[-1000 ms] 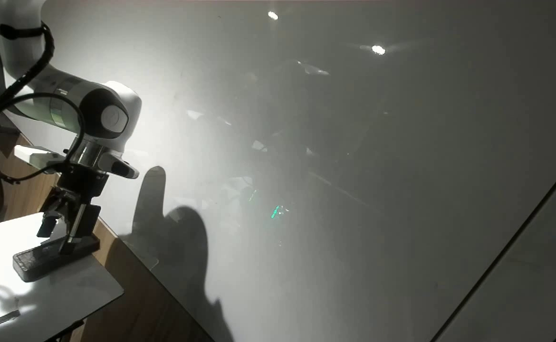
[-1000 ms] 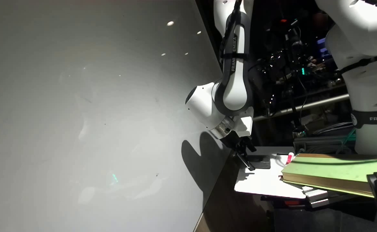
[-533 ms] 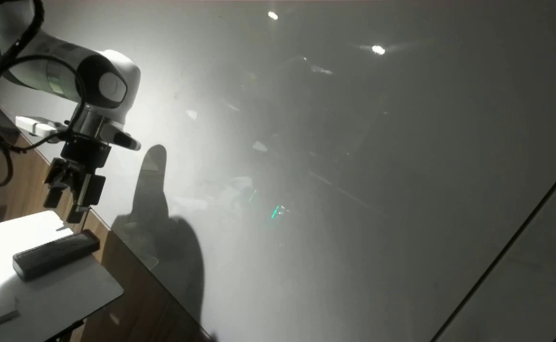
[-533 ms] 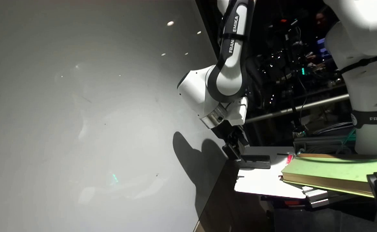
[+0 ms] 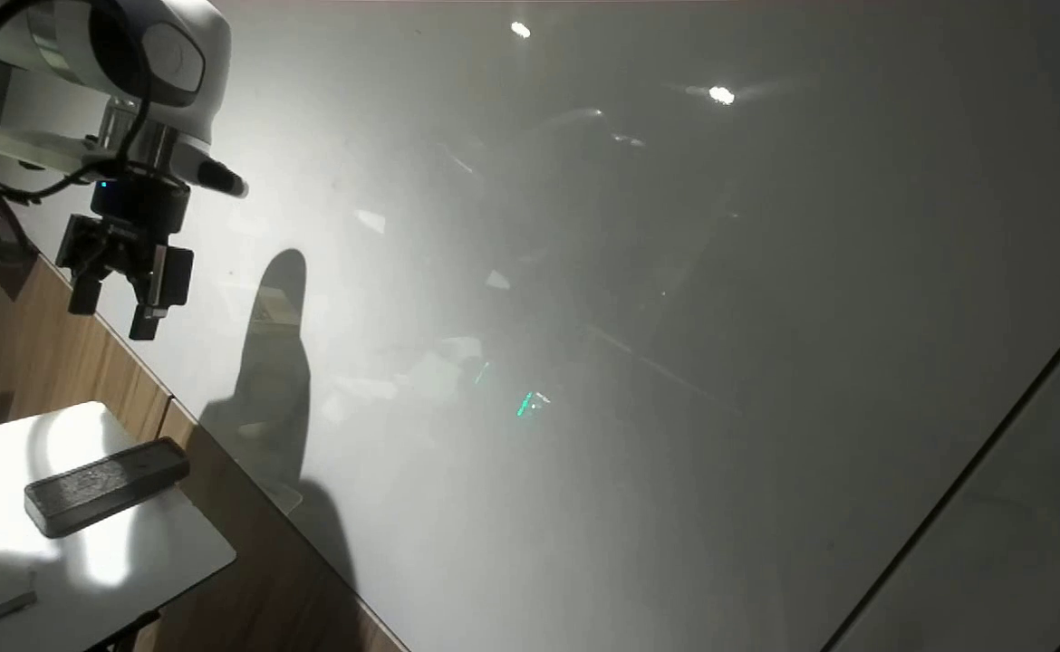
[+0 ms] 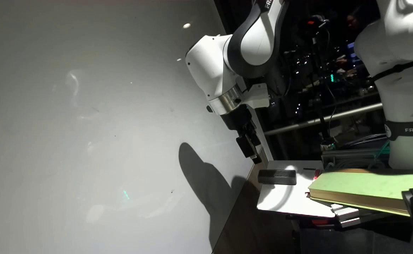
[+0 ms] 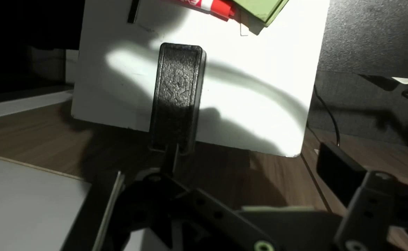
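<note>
My gripper point(image 5: 113, 314) is open and empty, with its fingers pointing down, above the wood strip beside the large whiteboard. In the wrist view its two fingers stand wide apart, with nothing between the pads point(image 7: 340, 170). The nearest thing is a black oblong block like a board eraser point(image 5: 109, 489), lying flat on a small white panel point(image 5: 168, 539). The block also shows in an exterior view point(image 6: 277, 177), below the gripper point(image 6: 256, 155) and apart from it. In the wrist view the left fingertip overlaps the near end of the block point(image 7: 178, 94).
The large whiteboard point(image 5: 675, 362) stands close beside the arm. A wood strip point(image 5: 249, 543) runs along its edge. A red marker point(image 7: 221, 8) and a thick green book point(image 6: 365, 185) lie at the panel's far side. A white robot column point(image 6: 409, 106) stands behind the book.
My gripper has risen from down at the black block to well above it, moving away from the panel. The block has stayed in the same place on the panel.
</note>
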Motion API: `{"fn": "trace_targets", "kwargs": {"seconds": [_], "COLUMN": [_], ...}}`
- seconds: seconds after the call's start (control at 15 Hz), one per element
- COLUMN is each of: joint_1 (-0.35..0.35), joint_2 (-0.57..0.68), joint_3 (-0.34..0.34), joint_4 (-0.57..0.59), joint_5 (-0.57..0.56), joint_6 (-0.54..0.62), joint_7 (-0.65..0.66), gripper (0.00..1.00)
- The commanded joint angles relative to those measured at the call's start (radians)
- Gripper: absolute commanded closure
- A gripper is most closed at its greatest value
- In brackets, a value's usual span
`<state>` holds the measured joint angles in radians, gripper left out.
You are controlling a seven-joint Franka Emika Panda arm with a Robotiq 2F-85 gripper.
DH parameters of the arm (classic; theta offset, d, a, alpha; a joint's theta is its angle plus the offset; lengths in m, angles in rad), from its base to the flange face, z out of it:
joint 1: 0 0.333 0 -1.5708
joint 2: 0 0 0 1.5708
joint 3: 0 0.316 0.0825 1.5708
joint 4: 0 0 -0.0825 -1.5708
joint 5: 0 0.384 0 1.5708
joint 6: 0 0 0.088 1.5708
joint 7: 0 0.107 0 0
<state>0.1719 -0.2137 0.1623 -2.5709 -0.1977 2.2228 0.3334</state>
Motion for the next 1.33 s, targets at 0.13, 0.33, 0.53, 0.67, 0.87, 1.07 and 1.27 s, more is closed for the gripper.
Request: {"fn": "trace_targets", "kwargs": {"seconds": [0.13, 0.33, 0.53, 0.67, 0.87, 1.07, 1.27], "joint_1": [0.013, 0.024, 0.004, 0.006, 0.006, 0.006, 0.006], "joint_2": [-0.176, -0.246, -0.209, -0.224, -0.226, -0.226, -0.226], "joint_3": [0.007, 0.007, 0.021, 0.021, 0.021, 0.021, 0.021], "joint_4": [-0.082, -0.114, -0.093, -0.104, -0.107, -0.107, -0.107], "joint_5": [0.064, 0.08, 0.057, 0.058, 0.058, 0.058, 0.058], "joint_6": [0.022, -0.002, 0.004, 0.004, 0.004, 0.004, 0.004], "joint_7": [-0.147, -0.197, -0.172, -0.177, -0.178, -0.178, -0.178], "gripper": [0.0, 0.0, 0.0, 0.0, 0.0, 0.0, 0.0]}}
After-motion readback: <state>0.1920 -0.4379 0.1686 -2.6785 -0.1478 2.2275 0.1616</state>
